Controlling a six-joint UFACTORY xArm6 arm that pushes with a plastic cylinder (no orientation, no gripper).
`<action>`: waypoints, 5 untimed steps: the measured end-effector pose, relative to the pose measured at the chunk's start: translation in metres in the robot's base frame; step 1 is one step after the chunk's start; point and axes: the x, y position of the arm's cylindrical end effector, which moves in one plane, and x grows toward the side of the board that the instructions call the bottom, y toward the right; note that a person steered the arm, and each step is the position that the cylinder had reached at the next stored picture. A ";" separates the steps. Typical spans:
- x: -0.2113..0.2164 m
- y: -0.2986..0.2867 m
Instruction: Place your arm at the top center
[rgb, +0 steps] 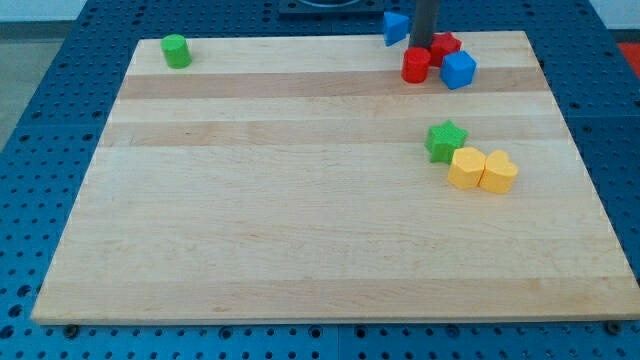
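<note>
Up near the worktop's top edge, right of centre: my tip, wedged among a knot of blocks.

No pincer on this rod, so nothing to call apart, together or clamped; only a dark shaft dropping in from the view's top, lower end down just behind the red cylinder and apparently touching it, exact contact hard to tell. Just left of the rod, at the very top edge, a blue triangular block; just right, a second red block, shape unclear, with a blue cube touching below it. Further down on the right, a green star beside two yellow blocks pressed together. Far off at the top left corner, a green cylinder, alone on the pale wooden worktop.
</note>
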 end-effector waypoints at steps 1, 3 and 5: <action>-0.017 0.008; -0.039 0.007; -0.038 0.002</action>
